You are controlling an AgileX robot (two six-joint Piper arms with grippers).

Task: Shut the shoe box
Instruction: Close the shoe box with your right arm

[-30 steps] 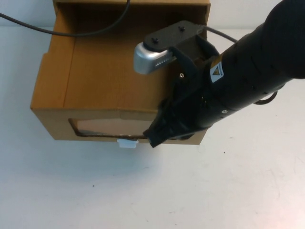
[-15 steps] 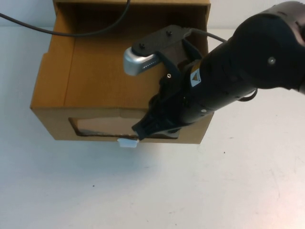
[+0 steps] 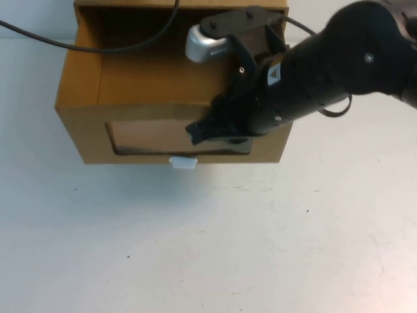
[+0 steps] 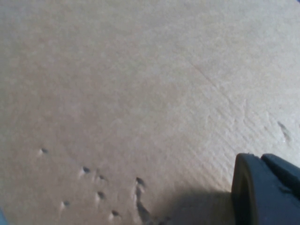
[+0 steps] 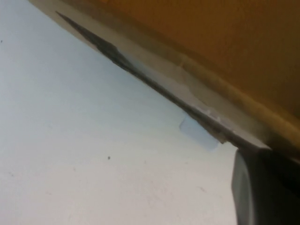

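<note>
The shoe box [image 3: 78, 98] is a brown cardboard drawer, part way out of its sleeve [image 3: 182, 5] at the back of the table. Its front has a clear window [image 3: 150, 135] with a small white pull tab [image 3: 183, 162] below it. My right gripper [image 3: 197, 130] is shut and empty, its tip against the right part of the window front. The right wrist view shows the box's lower front edge [image 5: 154, 79], the tab [image 5: 199, 133] and my right gripper [image 5: 262, 187]. My left gripper [image 4: 267, 192] is close over plain cardboard [image 4: 140, 93]; it is out of the high view.
A black cable [image 3: 98, 45] runs over the open drawer from the left. The white table [image 3: 195, 248] stretches in front of the box and to both sides. My right arm [image 3: 339, 65] crosses the drawer's right side.
The drawer front has slid back toward the sleeve, so less of the drawer is out. My right gripper moved back with it, staying against the front.
</note>
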